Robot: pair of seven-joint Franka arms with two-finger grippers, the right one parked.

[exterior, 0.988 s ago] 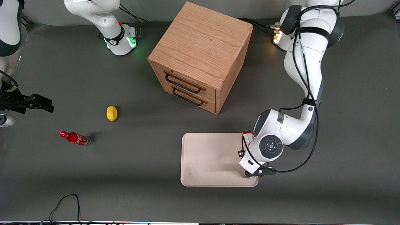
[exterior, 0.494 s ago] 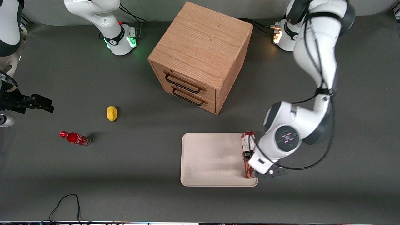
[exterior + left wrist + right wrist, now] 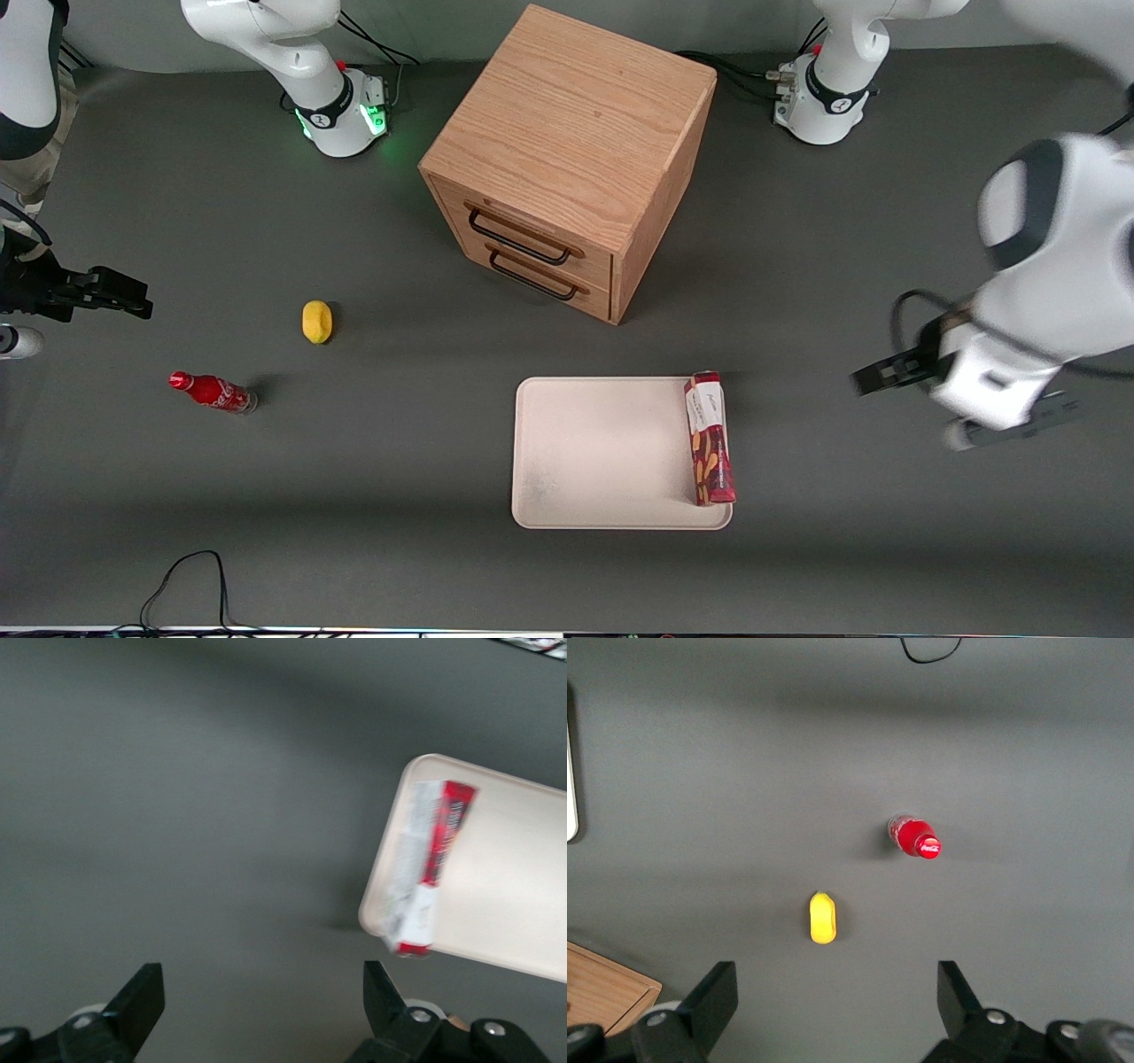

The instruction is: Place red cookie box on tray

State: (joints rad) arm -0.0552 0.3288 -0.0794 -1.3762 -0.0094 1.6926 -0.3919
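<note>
The red cookie box (image 3: 709,439) lies flat on the cream tray (image 3: 602,452), along the tray's rim toward the working arm's end, its white label end pointing at the drawer cabinet. In the left wrist view the same cookie box (image 3: 425,868) rests on the tray (image 3: 514,877) with nothing touching it. My gripper (image 3: 952,403) hangs above bare table well clear of the tray, toward the working arm's end. Its jaws stand wide apart over grey table in the wrist view, so the gripper (image 3: 263,979) is open with nothing between the fingers.
A wooden two-drawer cabinet (image 3: 567,159) stands farther from the front camera than the tray. A yellow lemon-like object (image 3: 316,321) and a small red soda bottle (image 3: 213,392) lie toward the parked arm's end. A black cable (image 3: 186,576) loops near the front edge.
The gripper let go of the cookie box, which now lies on the tray. The arm swung up and away toward its own end of the table.
</note>
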